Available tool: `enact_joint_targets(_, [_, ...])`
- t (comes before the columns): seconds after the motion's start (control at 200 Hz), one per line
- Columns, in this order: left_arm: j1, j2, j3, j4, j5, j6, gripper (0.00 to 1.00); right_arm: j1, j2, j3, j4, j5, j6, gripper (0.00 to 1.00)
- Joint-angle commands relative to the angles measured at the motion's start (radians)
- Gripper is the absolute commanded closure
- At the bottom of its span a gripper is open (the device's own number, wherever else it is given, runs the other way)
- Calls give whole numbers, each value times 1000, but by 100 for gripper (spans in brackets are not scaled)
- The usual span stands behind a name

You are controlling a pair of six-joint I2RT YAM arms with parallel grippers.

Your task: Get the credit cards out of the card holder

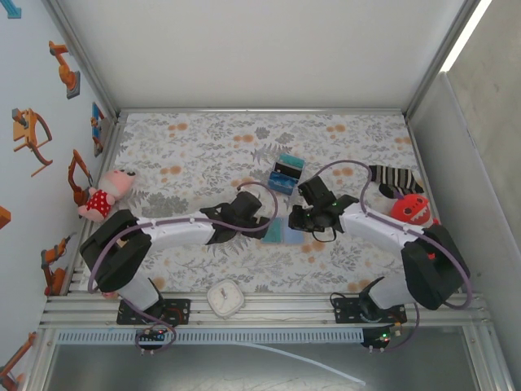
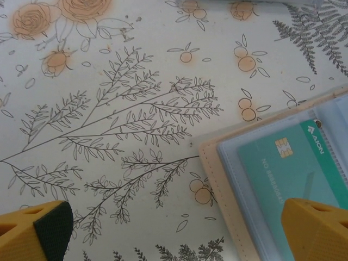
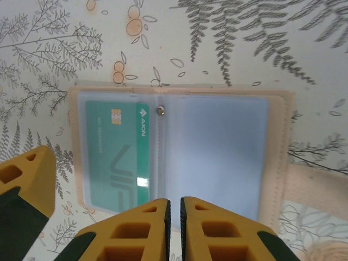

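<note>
We see the table (image 1: 203, 142), covered with a cloth of leaves and orange flowers. From its near edge the left arm (image 1: 175, 232) and the right arm (image 1: 383, 232) reach toward the middle. Near the left wall lies a pink plush toy (image 1: 104, 194). At the right side lie a striped sock (image 1: 395, 179) and a red toy (image 1: 411, 209). Further back, in the middle, is a teal, blue and black block (image 1: 286, 173). The card holder (image 3: 217, 152) lies open and flat between the two grippers, pale blue inside up, with a tan border around it. A green card (image 3: 117, 157) sits in one pocket; the other pocket shows plain pale blue. The left gripper (image 2: 174, 209) is spread wide, one finger above the holder's corner. The right gripper (image 3: 174, 202) has its fingers almost together over the holder's lower edge, with a thin slit between them. They do not nip anything.
</note>
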Motion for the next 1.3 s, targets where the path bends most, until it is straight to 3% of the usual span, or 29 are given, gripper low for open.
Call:
enact_joint_targets(0.0, [-15,31,-1,-10,20,-21,1,-1,26,-8,72,-70,16,84])
enact_joint_targets(0.29, [-40,70,13,-51,-14,-39,1,-1,87,-3,123,-116,36,77])
enact_joint_targets(1.297, [-49,-25,2,-85,-32,-85,1,0,135,-75,248,-170,105,81])
